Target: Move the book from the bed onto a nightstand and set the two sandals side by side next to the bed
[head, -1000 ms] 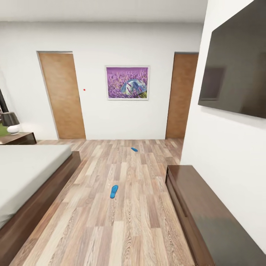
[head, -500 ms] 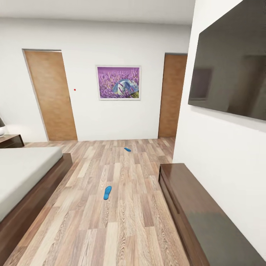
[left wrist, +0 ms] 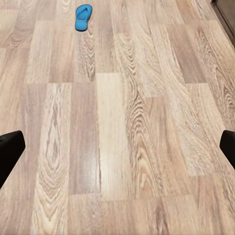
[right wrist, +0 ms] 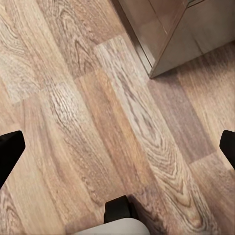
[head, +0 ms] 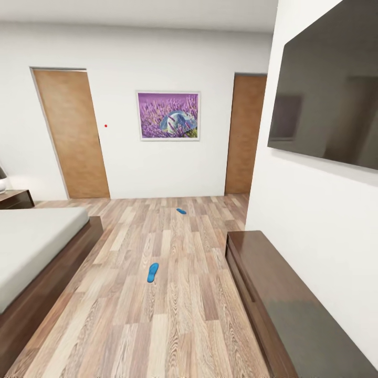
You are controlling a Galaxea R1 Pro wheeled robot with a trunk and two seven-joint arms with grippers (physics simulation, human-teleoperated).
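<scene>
Nightstand: at the far left of the head view, just beyond the bed's head end; only a corner shows; it is the place meant for the book, which I cannot find in these pictures.
Bed: the landmark; off-white mattress on a dark frame; its foot-side edge runs along bare floor, where the sandals are to end up as a pair.
Near sandal: flat on the floor, well apart from the bed, roughly midway between bed and dresser; the left wrist view has it ahead, so it looks the likely first pick.
Far sandal: farther from the bed, toward the back wall, well apart from its mate; they are nowhere near side by side.
Dresser: across the aisle from the bed, against the wall; not a target.
Left gripper: fingers spread wide with nothing between them; aimed at bare planks, since the robot seems to be mid-approach.
Right gripper: jaws also wide and empty; over floor beside the dresser's corner.
</scene>
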